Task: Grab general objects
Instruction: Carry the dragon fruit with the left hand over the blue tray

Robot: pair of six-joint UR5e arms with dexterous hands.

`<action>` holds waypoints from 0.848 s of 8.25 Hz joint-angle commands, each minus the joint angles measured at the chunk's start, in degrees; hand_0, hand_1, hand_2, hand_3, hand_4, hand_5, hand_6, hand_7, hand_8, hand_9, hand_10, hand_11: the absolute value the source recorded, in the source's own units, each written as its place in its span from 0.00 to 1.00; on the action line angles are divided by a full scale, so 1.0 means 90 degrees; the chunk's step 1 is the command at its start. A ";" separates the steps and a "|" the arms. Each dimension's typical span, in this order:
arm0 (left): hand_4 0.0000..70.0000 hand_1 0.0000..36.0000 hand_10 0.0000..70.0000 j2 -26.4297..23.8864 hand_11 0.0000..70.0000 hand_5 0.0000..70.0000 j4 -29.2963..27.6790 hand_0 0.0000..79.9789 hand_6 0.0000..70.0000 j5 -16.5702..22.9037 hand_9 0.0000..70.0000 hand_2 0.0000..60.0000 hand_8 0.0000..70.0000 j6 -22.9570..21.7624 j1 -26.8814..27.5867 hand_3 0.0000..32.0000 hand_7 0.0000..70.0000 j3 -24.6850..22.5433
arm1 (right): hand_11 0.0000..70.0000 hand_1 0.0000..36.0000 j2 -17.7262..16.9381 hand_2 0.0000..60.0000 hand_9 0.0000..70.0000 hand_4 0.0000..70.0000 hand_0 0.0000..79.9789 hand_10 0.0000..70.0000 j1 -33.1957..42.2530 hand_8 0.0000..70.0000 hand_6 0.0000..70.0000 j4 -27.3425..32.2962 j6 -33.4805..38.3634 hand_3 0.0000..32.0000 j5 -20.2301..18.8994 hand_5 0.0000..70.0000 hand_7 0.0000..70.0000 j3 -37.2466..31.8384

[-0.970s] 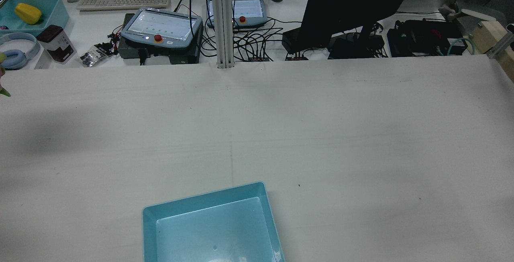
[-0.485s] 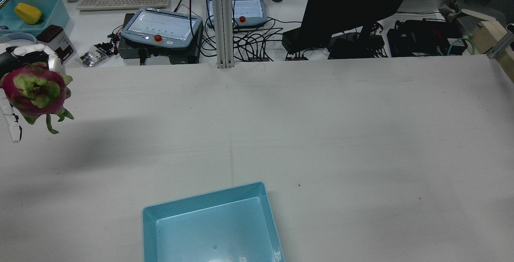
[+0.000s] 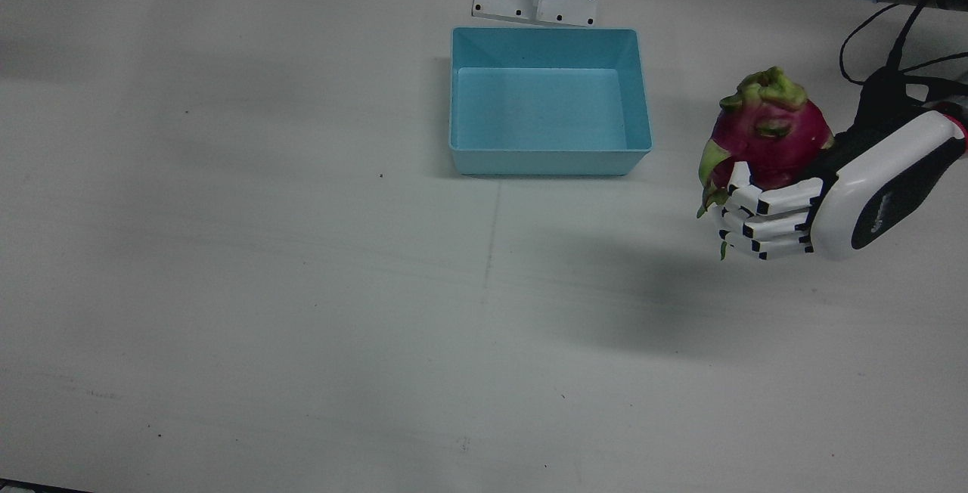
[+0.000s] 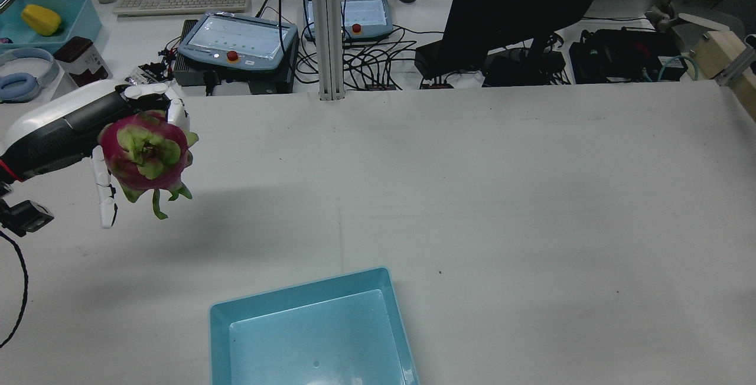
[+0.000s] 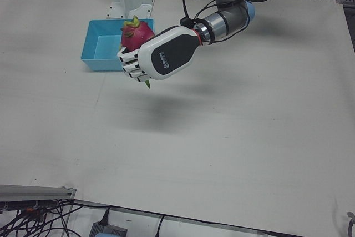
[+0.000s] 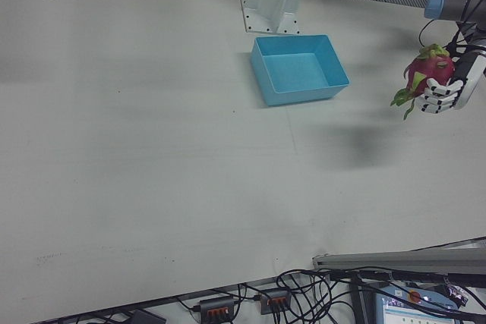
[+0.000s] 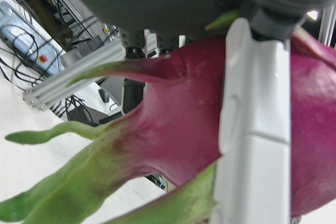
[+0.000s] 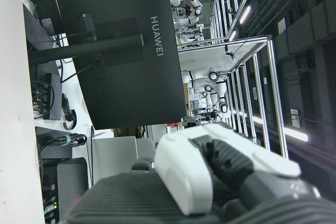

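Magenta skin and green leafy scales are what you are seeing on the round dragon fruit [image 3: 771, 134] in the front view, where your white-and-black left hand [image 3: 802, 206] is cradling it at the view's right side, fingers [image 3: 771, 199] curling around its near side. The fruit is riding above the white table [image 3: 302, 289], casting a shadow below and to the left, and it is sitting well apart from the light blue rectangular plastic bin [image 3: 550, 102] near the pedestal.

In the rear view, you are holding the dragon fruit [image 4: 146, 153] at the left hand [image 4: 88, 131], the fruit's green crown facing the camera and the fingers wrapping it from behind and beneath. The bin [image 4: 313, 329] is lying near the bottom edge, well clear.

In the left-front view, the left hand [image 5: 158, 59] is covering only the lower part of the fruit [image 5: 135, 33], which is poking out above the fingers, in front of the bin [image 5: 102, 54].

In the right-front view, the fruit [image 6: 427, 72] and left hand [image 6: 448, 85] are hanging at the right edge, apart from the bin [image 6: 299, 68].

In the left hand view, a white finger [image 7: 257, 129] is pressing against the magenta skin [image 7: 178, 124].

In the right hand view, your right hand [image 8: 210, 182] is showing only a white-and-black part against a black monitor [image 8: 115, 40]; you cannot tell whether it is open or closed.
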 commanded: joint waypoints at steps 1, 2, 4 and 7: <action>0.45 0.79 0.46 -0.0539 0.67 1.00 0.0479 0.62 0.51 -0.0164 0.68 1.00 0.43 0.0067 0.0991 0.00 1.00 -0.0107 | 0.00 0.00 0.0000 0.00 0.00 0.00 0.00 0.00 0.0000 0.00 0.00 0.0000 0.0000 0.00 0.0000 0.00 0.00 0.0002; 0.44 0.79 0.44 -0.0675 0.65 1.00 0.0595 0.62 0.50 -0.0523 0.67 1.00 0.42 0.0106 0.1430 0.00 1.00 -0.0107 | 0.00 0.00 0.0000 0.00 0.00 0.00 0.00 0.00 0.0000 0.00 0.00 0.0000 0.0000 0.00 0.0000 0.00 0.00 0.0002; 0.42 0.80 0.43 -0.1249 0.64 1.00 0.0975 0.63 0.48 -0.0741 0.65 1.00 0.40 0.0136 0.1872 0.00 1.00 -0.0029 | 0.00 0.00 0.0000 0.00 0.00 0.00 0.00 0.00 0.0000 0.00 0.00 0.0000 0.0000 0.00 0.0000 0.00 0.00 0.0002; 0.39 0.76 0.41 -0.1496 0.61 1.00 0.1094 0.62 0.46 -0.1248 0.62 1.00 0.38 0.0155 0.2467 0.00 1.00 -0.0009 | 0.00 0.00 0.0000 0.00 0.00 0.00 0.00 0.00 0.0000 0.00 0.00 0.0000 0.0000 0.00 0.0000 0.00 0.00 0.0002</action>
